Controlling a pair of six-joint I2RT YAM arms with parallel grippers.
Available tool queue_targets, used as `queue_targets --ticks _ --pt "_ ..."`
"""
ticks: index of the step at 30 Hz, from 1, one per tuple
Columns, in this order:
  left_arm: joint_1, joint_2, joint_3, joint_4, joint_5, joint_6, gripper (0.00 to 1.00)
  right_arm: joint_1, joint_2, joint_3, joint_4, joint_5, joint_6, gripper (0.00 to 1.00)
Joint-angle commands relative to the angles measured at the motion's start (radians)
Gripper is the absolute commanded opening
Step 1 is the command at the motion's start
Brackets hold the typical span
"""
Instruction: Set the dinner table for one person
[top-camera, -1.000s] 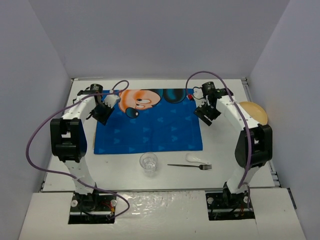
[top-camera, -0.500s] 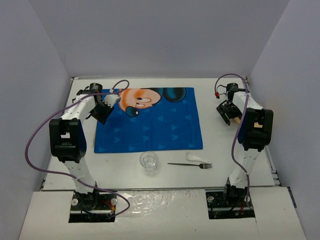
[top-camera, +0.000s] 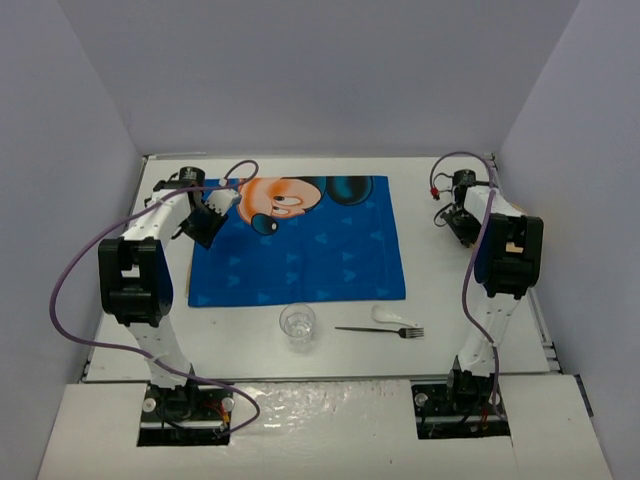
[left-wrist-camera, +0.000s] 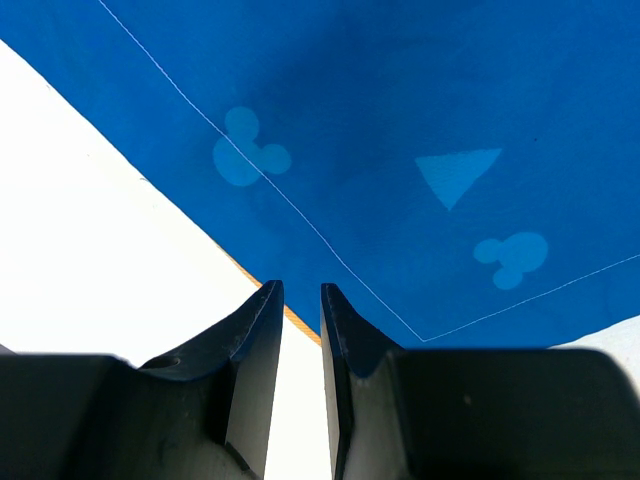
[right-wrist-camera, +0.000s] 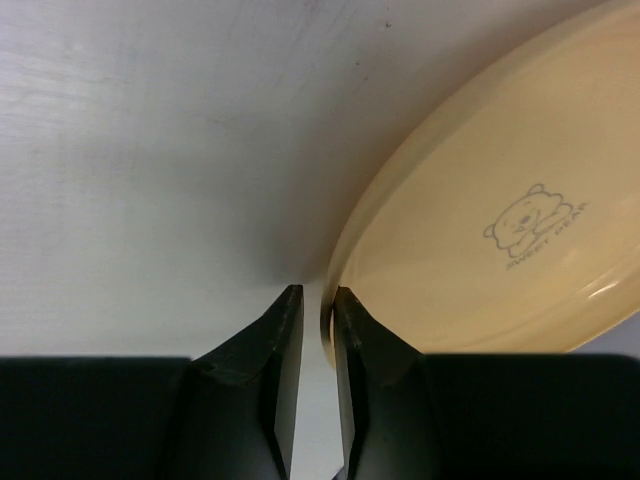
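White dinner table (top-camera: 440, 290) fills the view, with free surface showing right of the blue placemat (top-camera: 310, 250). At the placemat's left edge the left gripper (left-wrist-camera: 297, 290) stands narrowly parted. The right gripper (right-wrist-camera: 317, 292), equally narrow, straddles the rim of the cream plate (right-wrist-camera: 480, 220).

From above, soft even light leaves the large flat white matte tabletop (top-camera: 440, 290) bright with only faint shadows, though the picture is slightly soft and glare lies on the shiny white board (top-camera: 320, 405) at the near edge. In the left wrist view the tabletop left of the left pincer (left-wrist-camera: 302, 290) is blown out to pure white, and a broad soft shadow darkens the blue printed cloth placemat (left-wrist-camera: 400, 100) ahead of it. The right wrist view is dimmer and greyer, with a soft shadow just ahead of the right pincer (right-wrist-camera: 318, 292) under the rim of the pale yellow round plate (right-wrist-camera: 480, 230), which carries a thin highlight to the right.
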Motion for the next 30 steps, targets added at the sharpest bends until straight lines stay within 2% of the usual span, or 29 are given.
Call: queue_targets --ticks 1,3,5,10,18,26,29,30 --pt "-0.005 -0.049 -0.008 0.022 -0.009 0.003 0.19 -0.051 0.073 0.04 -0.001 0.009 0.003 0.16" --pt "-0.005 -0.054 -0.016 0.028 -0.017 0.005 0.19 -0.061 0.075 0.039 -0.001 -0.011 -0.004 0.05" --pt "-0.004 -0.058 -0.02 0.029 -0.021 0.005 0.19 -0.062 0.065 0.035 0.002 -0.033 -0.007 0.0" --pt "-0.005 -0.049 -0.002 0.027 -0.015 -0.005 0.19 -0.028 -0.007 -0.003 0.002 -0.095 -0.021 0.0" --pt "-0.006 -0.038 -0.002 0.031 -0.014 -0.015 0.19 0.147 -0.172 -0.104 -0.011 -0.145 -0.039 0.0" --pt "-0.005 -0.044 -0.016 0.031 -0.018 -0.007 0.19 0.229 -0.222 -0.084 -0.061 -0.202 0.015 0.0" --pt "-0.005 -0.048 -0.025 0.04 -0.018 -0.006 0.19 0.235 -0.213 -0.081 -0.06 -0.193 0.022 0.04" --pt "-0.005 -0.049 -0.028 0.042 -0.018 -0.007 0.19 0.233 -0.201 -0.079 -0.059 -0.182 0.025 0.12"
